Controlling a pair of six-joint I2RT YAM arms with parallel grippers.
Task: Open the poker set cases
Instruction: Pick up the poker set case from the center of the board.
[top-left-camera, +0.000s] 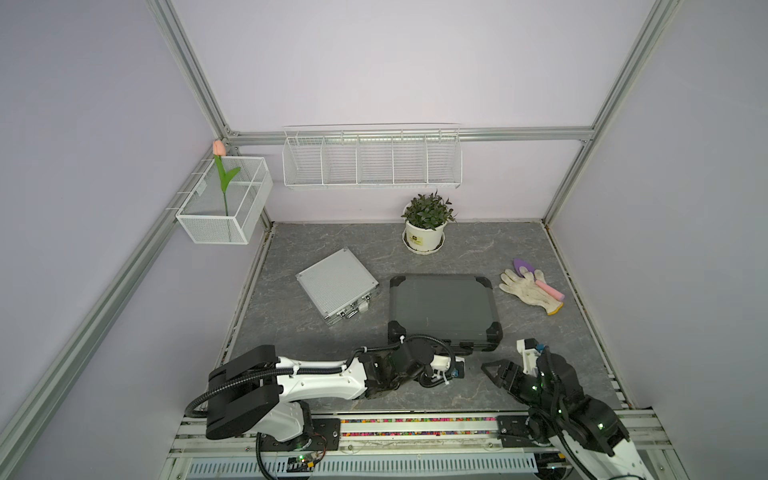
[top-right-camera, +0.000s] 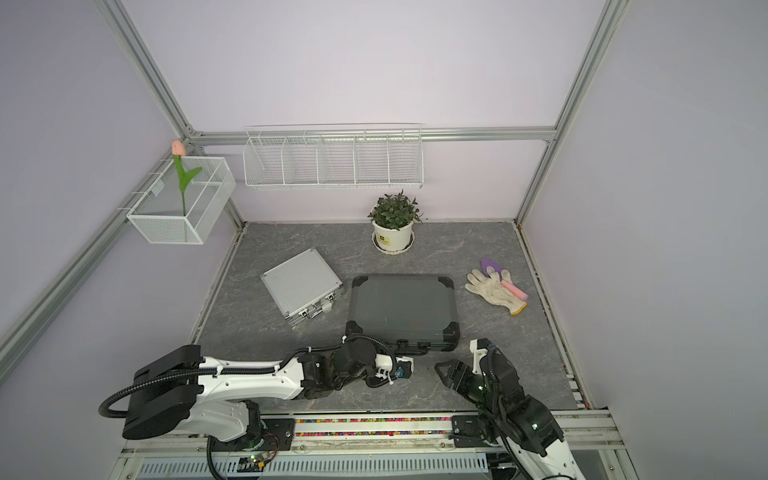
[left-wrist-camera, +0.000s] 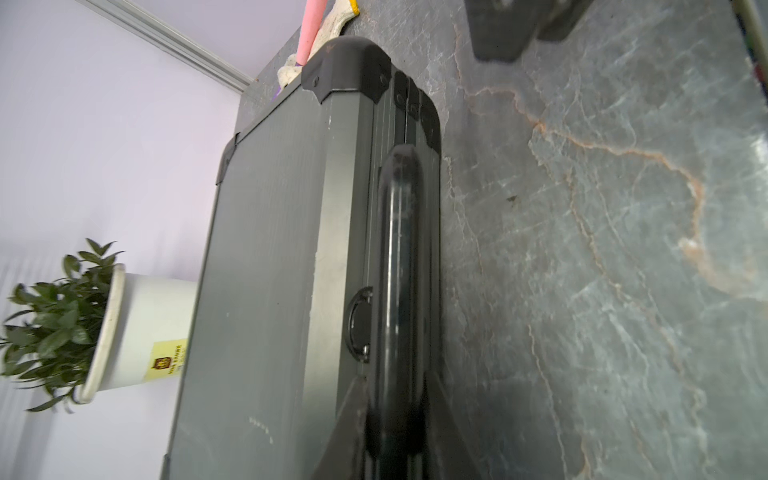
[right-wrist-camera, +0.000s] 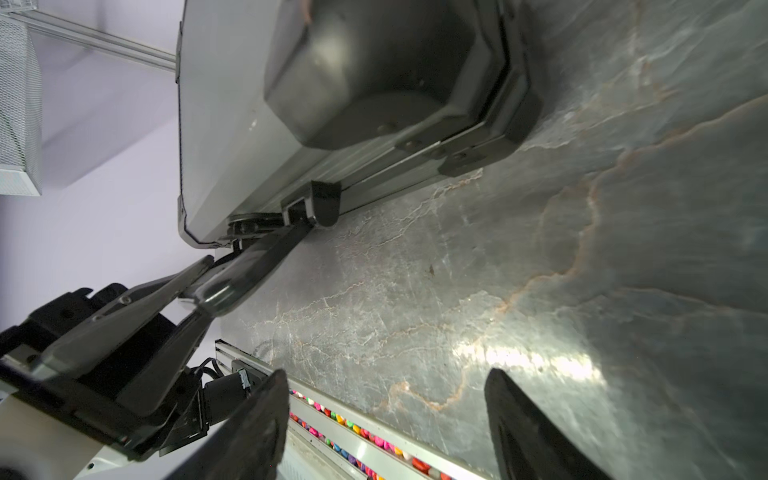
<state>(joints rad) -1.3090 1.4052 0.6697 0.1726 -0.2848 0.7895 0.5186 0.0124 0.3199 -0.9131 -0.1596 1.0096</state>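
The larger dark grey poker set case (top-left-camera: 442, 305) (top-right-camera: 401, 307) with black corners lies flat and closed at mid table. Its black handle (left-wrist-camera: 399, 249) runs along the near edge. My left gripper (left-wrist-camera: 395, 411) is shut on that handle, and the right wrist view shows its fingers (right-wrist-camera: 137, 307) clamped on the handle's end. The small silver ribbed case (top-left-camera: 336, 286) (top-right-camera: 301, 286) lies closed to the left, latches toward the front. My right gripper (right-wrist-camera: 386, 378) (top-left-camera: 492, 370) hovers open over bare table, just right of the handle, holding nothing.
A potted plant (top-left-camera: 426, 226) stands behind the cases. A white glove (top-left-camera: 528, 291) and a pink-handled purple trowel (top-left-camera: 548, 289) lie at the right. Wire baskets (top-left-camera: 372, 160) hang on the back wall. A rail with coloured beads (top-left-camera: 415, 420) borders the front edge.
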